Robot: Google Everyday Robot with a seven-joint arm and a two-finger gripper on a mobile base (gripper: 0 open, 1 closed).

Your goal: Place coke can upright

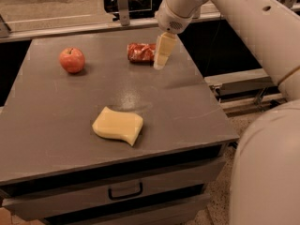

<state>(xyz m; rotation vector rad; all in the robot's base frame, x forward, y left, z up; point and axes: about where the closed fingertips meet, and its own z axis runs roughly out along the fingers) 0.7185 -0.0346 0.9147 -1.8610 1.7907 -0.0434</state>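
The coke can (141,52) is a small red can with white markings, lying on its side near the back edge of the grey table (187,107). My gripper (161,55) hangs from the white arm just right of the can, its pale fingers (164,48) pointing down, close beside the can's right end. It holds nothing that I can see.
A red apple (72,60) sits at the back left of the table. A yellow sponge (117,125) lies near the middle front. A drawer with a handle (125,191) is under the tabletop. A metal rail (93,26) runs behind the table.
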